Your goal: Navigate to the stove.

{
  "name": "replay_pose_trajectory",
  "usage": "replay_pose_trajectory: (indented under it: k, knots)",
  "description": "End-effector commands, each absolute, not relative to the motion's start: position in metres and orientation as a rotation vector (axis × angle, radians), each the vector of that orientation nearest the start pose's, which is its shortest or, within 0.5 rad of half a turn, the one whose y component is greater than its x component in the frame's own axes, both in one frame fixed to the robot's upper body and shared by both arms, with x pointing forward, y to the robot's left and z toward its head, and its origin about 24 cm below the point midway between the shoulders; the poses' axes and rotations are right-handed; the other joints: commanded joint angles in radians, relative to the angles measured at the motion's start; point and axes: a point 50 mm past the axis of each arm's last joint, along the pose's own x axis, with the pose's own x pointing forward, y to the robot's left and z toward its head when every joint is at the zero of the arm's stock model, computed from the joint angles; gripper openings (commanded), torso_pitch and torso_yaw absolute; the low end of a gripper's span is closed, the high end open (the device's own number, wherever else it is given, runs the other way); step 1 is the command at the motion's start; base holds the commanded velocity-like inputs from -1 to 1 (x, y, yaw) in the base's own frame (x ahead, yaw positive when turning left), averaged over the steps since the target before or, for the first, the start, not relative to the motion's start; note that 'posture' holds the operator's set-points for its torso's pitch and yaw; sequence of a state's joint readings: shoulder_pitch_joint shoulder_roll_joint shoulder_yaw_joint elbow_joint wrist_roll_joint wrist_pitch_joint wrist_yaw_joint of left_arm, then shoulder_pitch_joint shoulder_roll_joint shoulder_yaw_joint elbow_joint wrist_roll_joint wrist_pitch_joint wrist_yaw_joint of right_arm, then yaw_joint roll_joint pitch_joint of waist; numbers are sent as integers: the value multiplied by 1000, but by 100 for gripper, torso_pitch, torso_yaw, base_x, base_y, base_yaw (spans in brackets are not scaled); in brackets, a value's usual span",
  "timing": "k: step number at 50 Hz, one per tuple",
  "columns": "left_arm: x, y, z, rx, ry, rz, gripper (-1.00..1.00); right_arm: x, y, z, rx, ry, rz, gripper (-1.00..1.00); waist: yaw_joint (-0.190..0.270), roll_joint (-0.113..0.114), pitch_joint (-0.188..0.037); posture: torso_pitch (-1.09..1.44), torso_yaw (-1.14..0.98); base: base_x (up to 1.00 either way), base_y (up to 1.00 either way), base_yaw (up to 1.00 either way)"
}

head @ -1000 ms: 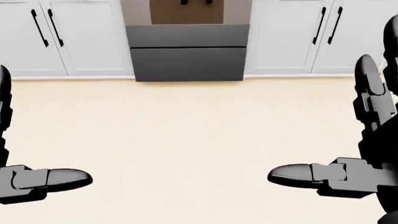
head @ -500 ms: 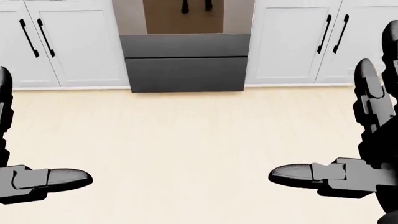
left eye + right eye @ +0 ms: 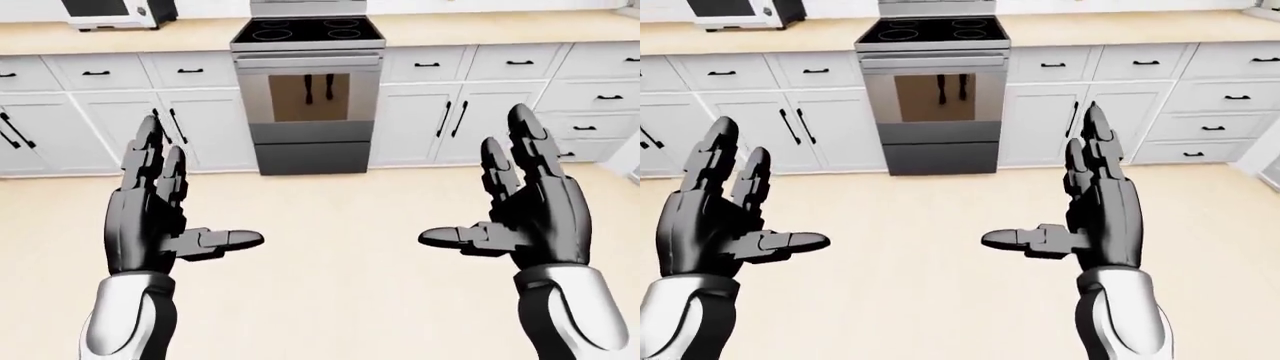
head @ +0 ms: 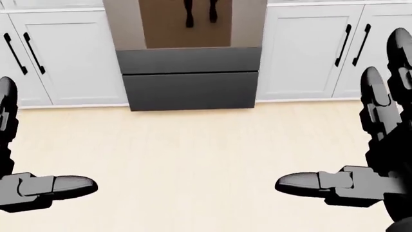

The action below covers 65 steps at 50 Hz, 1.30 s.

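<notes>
Left-eye view: the silver stove with black glass cooktop (image 3: 307,34) sits top centre between white cabinets (image 3: 205,127), and the black left hand (image 3: 160,214) and black right hand (image 3: 525,206) hang spread wide, holding nothing, above the pale cream floor (image 3: 330,300). Head view: the stove's oven window and dark lower drawer fill the top centre, thumbs poking in from both edges. Right-eye view: a microwave (image 3: 735,11) rests on the beige surface (image 3: 820,34) at top left.

Stove (image 3: 307,90): steel-fronted range, black glass cooktop with four ring burners, windowed oven door shut, dark drawer below. Set between white cabinets, top centre of left-eye view, across the pale floor.
</notes>
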<state>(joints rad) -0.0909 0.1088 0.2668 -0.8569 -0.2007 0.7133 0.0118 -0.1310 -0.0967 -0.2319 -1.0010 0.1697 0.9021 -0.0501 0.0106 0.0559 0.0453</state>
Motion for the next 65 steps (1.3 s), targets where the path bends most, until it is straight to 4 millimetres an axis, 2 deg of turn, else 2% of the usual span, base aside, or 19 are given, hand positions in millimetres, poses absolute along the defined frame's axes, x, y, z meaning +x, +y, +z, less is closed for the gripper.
replay_pose_trajectory:
  k: [1,6,10,11,12,22,25,26,28,35,40,42,43,44,50,56,57,61,65]
  knots:
    - [209,188,205,-13,-365,69,100,198,-183,215,-12,-340,-116,100,-2,-1,-17,0,0,35,0,0]
    - [209,188,205,-12,-365,67,100,198,-183,216,-13,-339,-116,100,14,-45,-11,0,0,35,0,0]
    - [210,188,205,-13,-362,66,100,199,-181,215,-18,-337,-107,100,15,-113,-41,0,0,35,0,0]
    - [210,188,205,-13,-362,66,100,199,-181,215,-24,-336,-109,100,4,-102,-21,0,0,35,0,0]
    - [210,188,205,-13,-362,67,100,199,-182,215,-23,-336,-112,100,9,-117,-6,0,0,34,0,0]
    - [209,189,205,-16,-363,69,100,199,-183,213,-27,-333,-117,100,-21,-40,-15,0,0,35,4,0]
    - [210,189,204,-16,-363,69,100,199,-182,213,-27,-333,-117,100,-23,25,-44,0,0,35,17,0]
    - [209,189,204,-17,-362,69,100,199,-182,213,-26,-333,-117,100,-13,0,-27,0,0,35,18,0]
    - [210,189,204,-17,-362,69,100,199,-182,213,-25,-334,-116,100,-9,15,-7,0,0,35,17,0]
    - [209,189,204,-17,-362,69,100,199,-182,212,-18,-330,-115,100,3,-10,-19,0,0,35,3,0]
    - [210,189,204,-16,-362,69,100,199,-182,213,-19,-329,-116,100,16,-66,-29,0,0,35,0,0]
    - [209,189,205,-16,-363,68,100,199,-182,213,-22,-328,-117,100,11,-115,-46,0,0,35,0,0]
    - [209,189,206,-16,-363,69,100,199,-182,213,-21,-328,-118,100,4,-77,-24,0,0,34,0,0]
    - [209,189,205,-16,-363,68,100,199,-182,213,-21,-328,-117,100,7,-99,2,0,0,34,0,0]
    - [209,188,206,-15,-364,66,100,201,-181,211,-30,-313,-113,100,-16,-84,-9,0,0,33,1,0]
    - [208,188,206,-15,-365,67,100,201,-183,210,-34,-308,-123,100,-15,1,-34,0,0,8,0,0]
    - [209,188,206,-16,-364,67,100,201,-183,210,-33,-308,-123,100,-25,-35,-32,0,0,1,0,0]
    - [209,189,206,-16,-364,68,100,202,-182,209,-35,-307,-124,100,-14,-13,-21,0,0,1,0,0]
    - [209,188,205,-16,-365,68,100,202,-183,209,-51,-306,-132,100,-11,-37,-7,0,0,1,0,0]
